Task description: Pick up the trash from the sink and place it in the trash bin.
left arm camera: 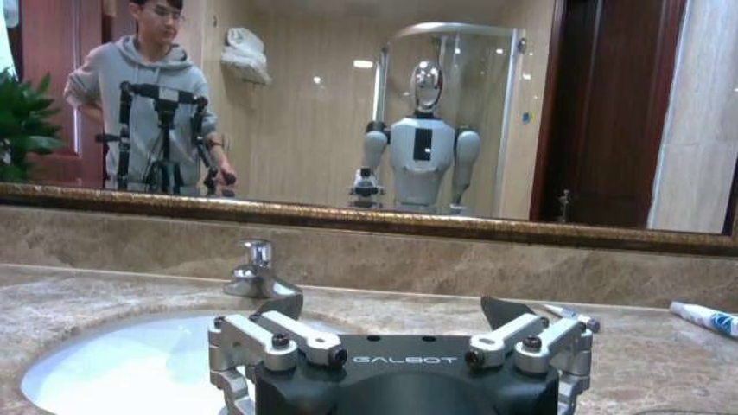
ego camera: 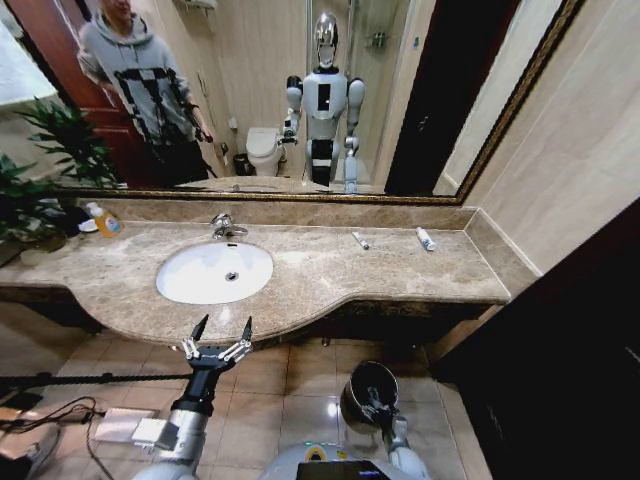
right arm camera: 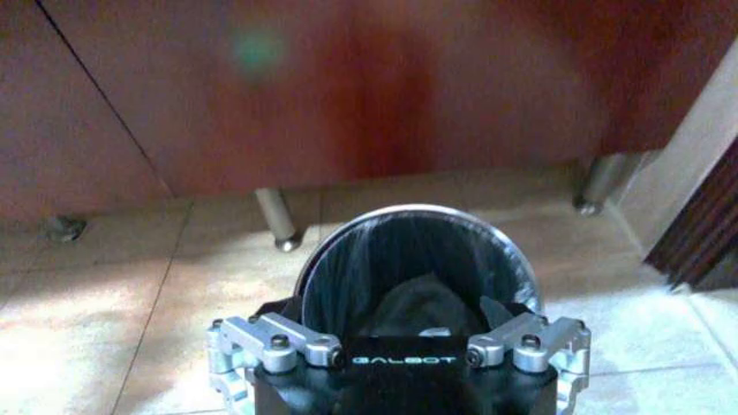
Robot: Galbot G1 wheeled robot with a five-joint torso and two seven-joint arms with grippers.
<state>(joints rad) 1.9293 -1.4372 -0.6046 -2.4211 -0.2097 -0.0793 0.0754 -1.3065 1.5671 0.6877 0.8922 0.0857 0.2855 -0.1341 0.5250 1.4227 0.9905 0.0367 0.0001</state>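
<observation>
Bathroom w/ brown marble table under a wide gold-framed mirror, tiled floor below.

Head view: sink point(ego camera: 214, 272) sits left of table centre, basin looks bare, faucet point(ego camera: 224, 227) at its back rim. Trash on the table, not in the basin: small white tube point(ego camera: 360, 240) near the back edge right of the sink, white-and-blue tube point(ego camera: 426, 238) further toward the back right corner. Yellow soap bottle point(ego camera: 105, 220) near the back left corner, next to a plant point(ego camera: 40, 185). Left arm reaches up from below, left pincer point(ego camera: 221, 333) above the table's front edge, in front of the sink, fingers spread apart & pointing up, nothing held. Right arm low over the floor; right pincer point(ego camera: 378, 407) at the rim of the trash bin point(ego camera: 362, 392), fingers wide open.

Left wrist view: left pincer point(left arm camera: 395, 309) well above the tabletop, facing the mirror, tips wide apart. Sink point(left arm camera: 127, 367) & faucet point(left arm camera: 258, 272) ahead; both tubes point(left arm camera: 569, 316) point(left arm camera: 706, 318) lie toward the back edge.

Right wrist view: right pincer point(right arm camera: 392, 309) over the trash bin point(right arm camera: 416, 255), black liner inside, bin on floor tiles near the cabinet feet.
</observation>
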